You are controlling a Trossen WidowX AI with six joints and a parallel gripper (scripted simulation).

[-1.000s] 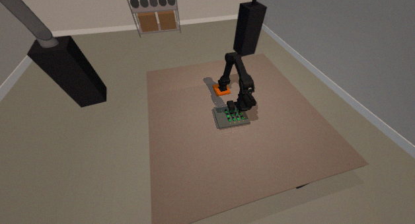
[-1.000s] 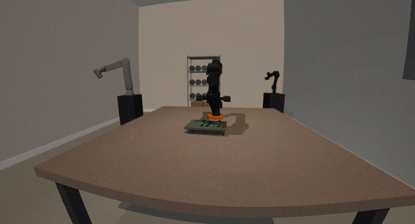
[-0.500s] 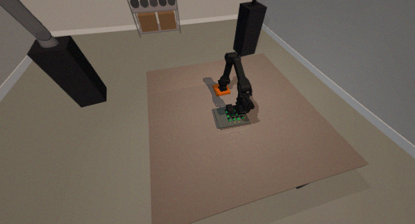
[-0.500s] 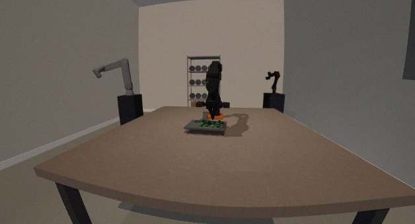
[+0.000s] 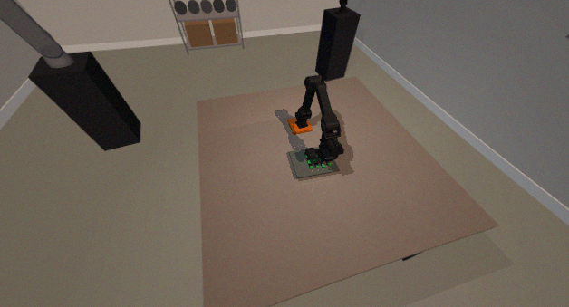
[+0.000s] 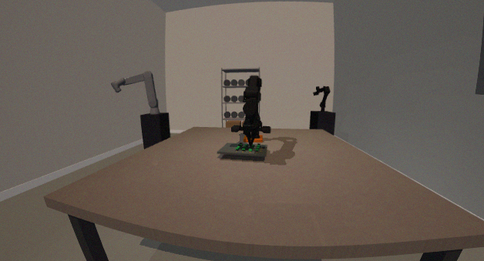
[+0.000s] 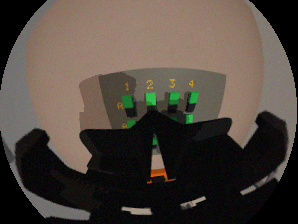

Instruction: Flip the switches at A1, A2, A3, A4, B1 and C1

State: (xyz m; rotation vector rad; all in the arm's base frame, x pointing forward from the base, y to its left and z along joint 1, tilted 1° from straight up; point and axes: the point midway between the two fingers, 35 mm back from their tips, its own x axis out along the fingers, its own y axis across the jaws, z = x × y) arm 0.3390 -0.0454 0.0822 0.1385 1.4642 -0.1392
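Observation:
The grey switch panel lies on the table under the arm. My gripper is shut and empty, its tips low over the panel, just on the near side of switch A2; contact cannot be told. Switches A1, A3 and A4 show green at the far half and dark at the near half. A2 shows bright green far and a little dark near the tips. B1 is partly covered. C1 and most lower switches are hidden by the fingers.
The orange base plate of the arm stands behind the panel. Two other arms on black pedestals and a shelf rack stand beyond the table.

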